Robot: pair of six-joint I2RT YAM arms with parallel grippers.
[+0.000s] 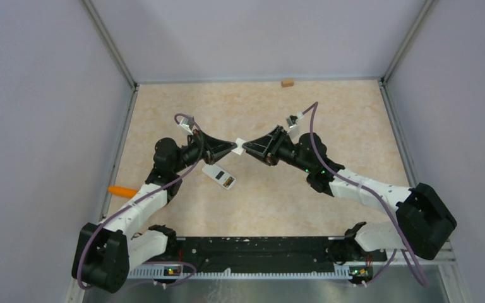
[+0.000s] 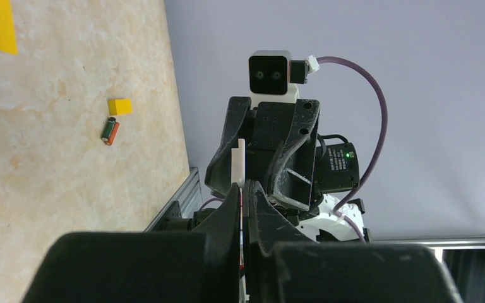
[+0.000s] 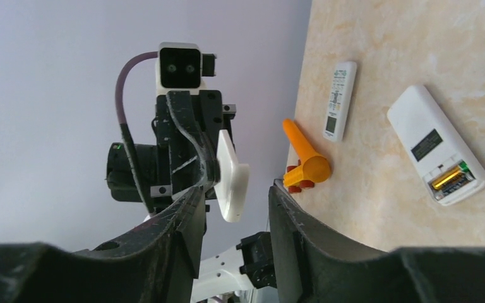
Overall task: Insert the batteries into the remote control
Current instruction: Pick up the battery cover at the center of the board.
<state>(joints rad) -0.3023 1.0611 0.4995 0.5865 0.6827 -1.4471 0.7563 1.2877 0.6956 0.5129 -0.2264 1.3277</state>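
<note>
- Where the two arms meet above the middle of the tabletop (image 1: pixel 290 189), the left gripper (image 1: pixel 232 148) is clamped on a thin white rectangular plastic plate (image 3: pixel 232 177), held edge-up and clear of the surface.
- The right gripper (image 3: pixel 237 188) faces it nose to nose. Its fingers (image 3: pixel 189 214) stand apart on either side of the plate, with a gap showing on one side.
- The slim white remote control (image 1: pixel 219 176) lies flat, back up, left of the tabletop's centre, towards the near edge.
- Its recess is uncovered, with a gold-toned battery (image 3: pixel 449 178) seated inside.
- An orange-and-dark battery (image 2: pixel 110 131) lies loose on the tabletop just beside a small yellow block (image 2: pixel 120 106); which edge it is near cannot be told.
- A white remote with buttons (image 3: pixel 340 101) and an orange cylinder (image 3: pixel 306 158) lie near the left edge.
</note>
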